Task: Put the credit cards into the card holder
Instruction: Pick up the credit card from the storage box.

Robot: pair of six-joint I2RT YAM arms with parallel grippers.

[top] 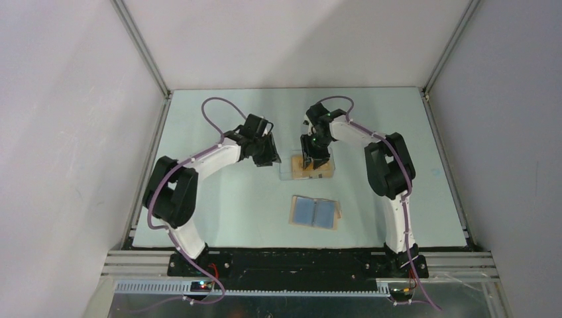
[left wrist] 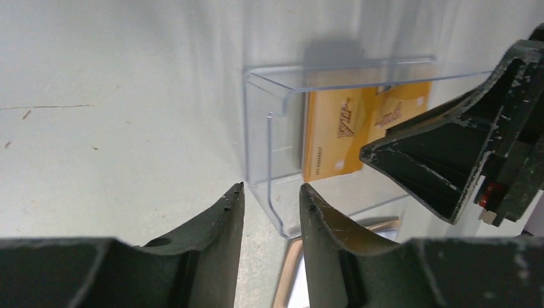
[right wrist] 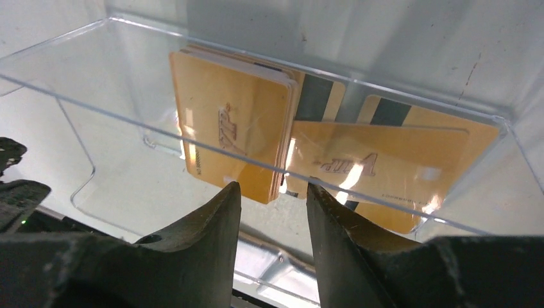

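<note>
Closest to the right wrist camera, the right gripper (right wrist: 272, 187) hangs just over the near rim of the clear plastic tray (right wrist: 115, 173). Its two fingers stand part-way apart with nothing between them. Inside the tray lie the credit cards (right wrist: 231, 128): a neat orange stack, and beside it a few loose ones overlapping, two of them showing dark stripes.

The left gripper (left wrist: 271, 187) sits low at the tray's left end. Its fingers are likewise a little apart and empty, and the tray's corner shows in the gap beyond them. Whether they touch the tray I cannot tell.

From above, the tray rests about mid-table (top: 219, 218), slightly toward the far edge, with the right gripper over it. The card holder (top: 315, 212) lies open with its blue panels up. It sits near the tray but apart from it, on the side toward the near edge, and neither gripper touches it.
</note>
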